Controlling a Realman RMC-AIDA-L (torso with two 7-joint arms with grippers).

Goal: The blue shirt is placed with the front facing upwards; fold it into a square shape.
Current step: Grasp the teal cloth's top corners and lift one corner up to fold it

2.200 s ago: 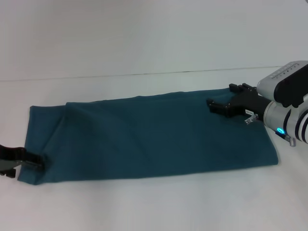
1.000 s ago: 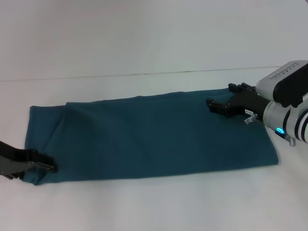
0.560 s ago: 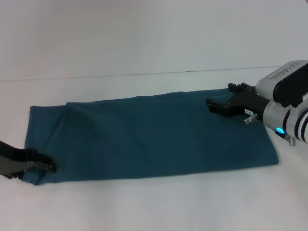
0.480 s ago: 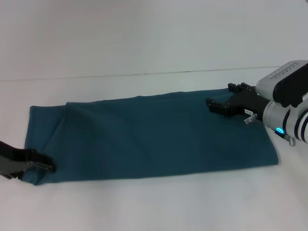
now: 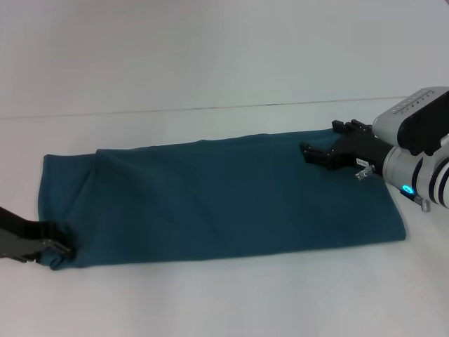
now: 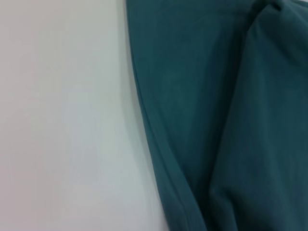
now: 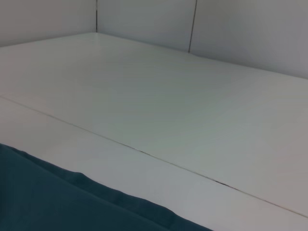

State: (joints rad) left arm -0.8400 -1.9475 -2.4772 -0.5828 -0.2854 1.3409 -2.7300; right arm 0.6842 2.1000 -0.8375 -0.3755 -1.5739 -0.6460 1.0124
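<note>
— So, what has changed on the left side?

— The left gripper (image 5: 59,247), which a moment ago reached further in over the near-left corner of the blue shirt (image 5: 217,203), has drawn back toward the table edge and now sits right at that corner. Whether its fingers are closed on the cloth, I cannot tell.

— And the shirt itself?

— It lies flat on the white table (image 5: 224,70) as a long band, already folded lengthwise, and its near-left corner has shifted inward a little.

— The other arm?

— The right gripper (image 5: 328,150) hovers unmoved over the far-right corner, fingers spread apart.

— Meaning?

— Likely the left side is settling its hold on the corner before folding the band across toward a square.
</note>
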